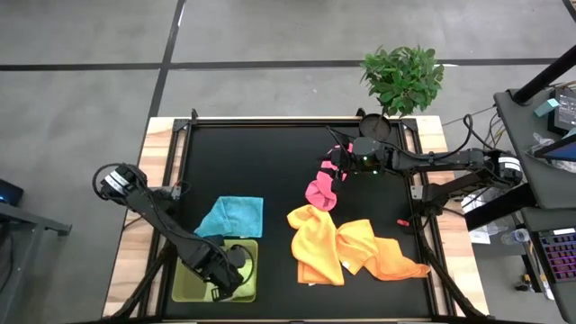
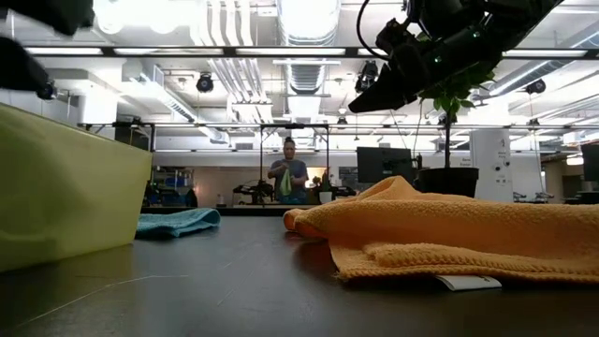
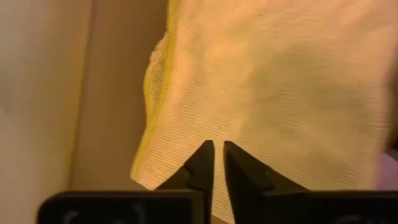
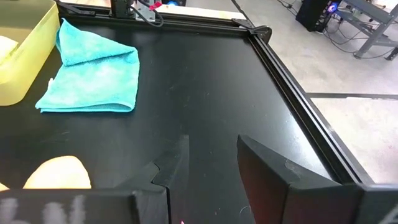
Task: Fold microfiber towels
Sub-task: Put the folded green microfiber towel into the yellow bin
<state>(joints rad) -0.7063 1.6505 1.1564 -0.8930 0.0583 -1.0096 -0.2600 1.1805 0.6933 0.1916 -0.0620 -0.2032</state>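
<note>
A lime-green tray sits on the black table, a potted plant behind it.

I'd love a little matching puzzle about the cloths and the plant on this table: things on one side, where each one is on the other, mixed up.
Things:
1. light blue towel
2. pink towel
3. orange towel
4. potted plant

Places:
A. lying beneath the right gripper
B. at the table's far right corner
C. lying beside the lime-green tray
D. spread out with the yellow towel, near the table's right front

Pairs: 1-C, 2-A, 3-D, 4-B
</note>
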